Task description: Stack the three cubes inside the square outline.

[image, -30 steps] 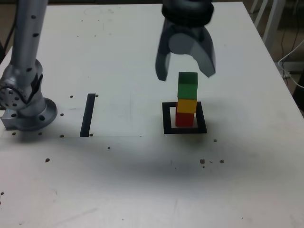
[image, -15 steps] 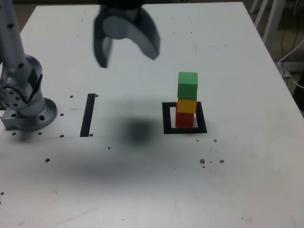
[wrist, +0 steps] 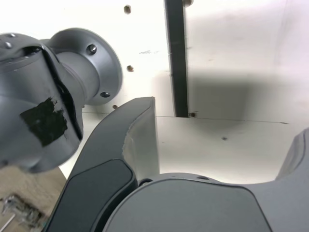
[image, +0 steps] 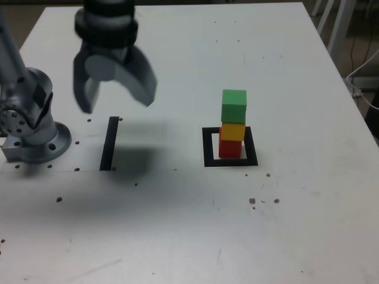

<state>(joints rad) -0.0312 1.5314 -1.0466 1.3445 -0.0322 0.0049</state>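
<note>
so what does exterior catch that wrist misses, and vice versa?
Only exterior: the green cube on the yellow cube on the red cube, stacked inside the square outline.
Only wrist: a close look at one claw finger's inner face.
Both: the open, empty claw, the straight black strip, and the arm's base on the white table.

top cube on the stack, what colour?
Green: the top cube sits on the yellow one; clearest in the exterior view.

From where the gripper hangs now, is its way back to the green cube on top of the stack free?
Probably yes. The open, empty gripper hangs above the black strip, and only bare table lies between it and the green cube.
</note>
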